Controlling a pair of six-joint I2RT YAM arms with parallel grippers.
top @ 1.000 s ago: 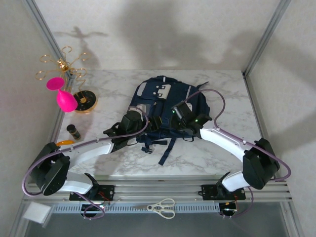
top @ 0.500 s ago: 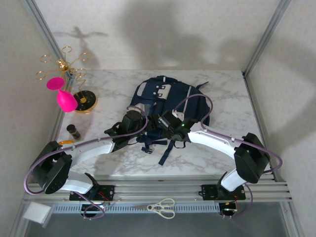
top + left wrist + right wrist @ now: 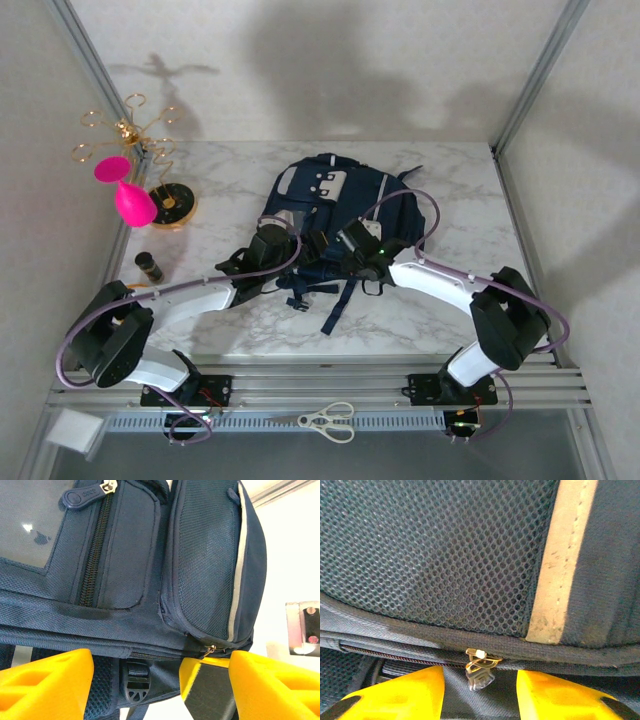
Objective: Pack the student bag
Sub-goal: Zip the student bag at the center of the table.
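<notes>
Student bag (image 3: 340, 212) lies flat at centre of the marble table (image 3: 480, 200), nearer the far edge, w/ dark straps trailing toward the near edge. Both arms meet at the bag's near side. Left gripper (image 3: 145, 690): yellow fingers apart, nothing clamped, lower seam and a black buckle (image 3: 134, 684) in the gap. Right gripper (image 3: 480, 695): fingers also apart, a small metal zipper pull (image 3: 479, 669) hanging just above the gap, not pinched; mesh pocket and pale stripe (image 3: 560, 560) directly behind it. Likely step: taking the pull to open a compartment. Risks, as judged: (a) the pull is small and dangles freely, so closing fingers may catch mesh or seam fabric instead, or nip only its tip and slip off; (b) if the bag isn't braced by the left arm, a tug along the zip would prob. drag the whole bag over the smooth marble rather than run the slider; (c) the two grippers sit v. close together, so either closing or shifting could knock the other. Surface: white-grey veined marble, glossy. At its left edge: gold wire stand (image 3: 125, 130) carrying a pink piece (image 3: 128, 198), and a small dark cylinder (image 3: 150, 266). Scissors (image 3: 328, 421) rest on the metal rail at the near edge. Room: plain pale walls, aluminium corner posts, soft arm shadows on the back wall.
</notes>
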